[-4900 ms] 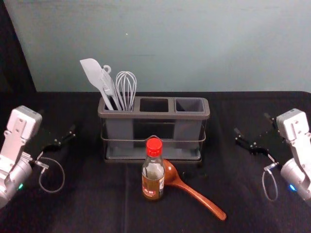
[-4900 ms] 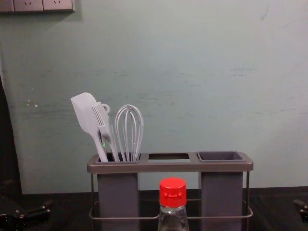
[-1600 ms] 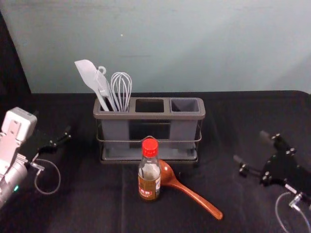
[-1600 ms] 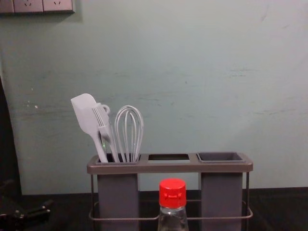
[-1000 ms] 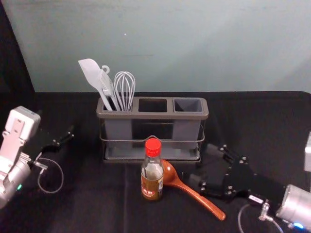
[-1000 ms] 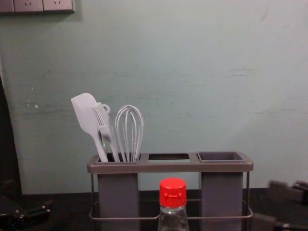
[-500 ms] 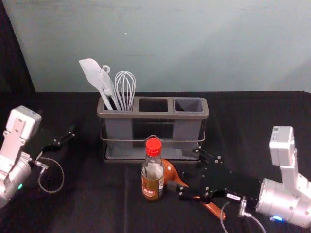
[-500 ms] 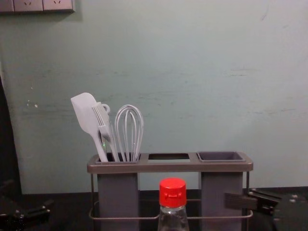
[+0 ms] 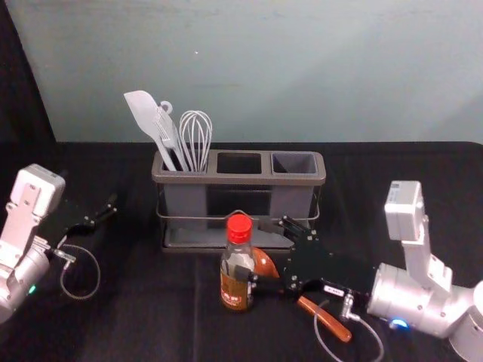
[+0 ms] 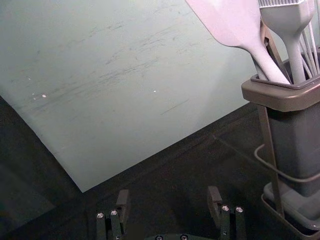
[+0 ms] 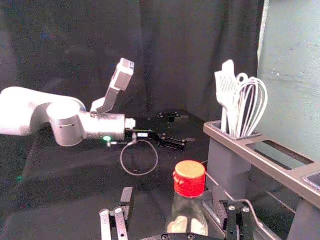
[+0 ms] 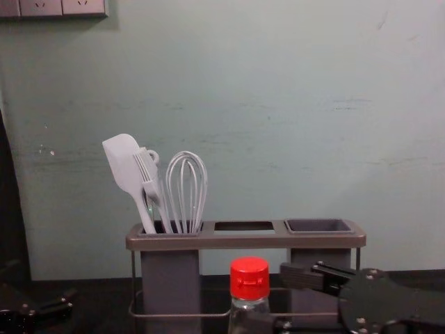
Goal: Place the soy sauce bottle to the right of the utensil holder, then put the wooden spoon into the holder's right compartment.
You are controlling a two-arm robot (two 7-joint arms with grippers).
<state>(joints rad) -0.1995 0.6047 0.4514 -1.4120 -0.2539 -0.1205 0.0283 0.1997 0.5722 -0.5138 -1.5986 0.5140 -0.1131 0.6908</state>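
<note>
Our right end effector (image 9: 250,249) reaches in from the right at the bottle (image 9: 235,292), its 2 fingers apart on either side of it; whether they touch, we cannot tell. The bottle stands upright on the surface (image 9: 151,324), in front of the holder (image 9: 249,179). The spoon (image 9: 328,322) lies just right of the bottle, partly hidden by our arm. Our left end effector (image 9: 87,190) is parked at the left, fingers apart.
</note>
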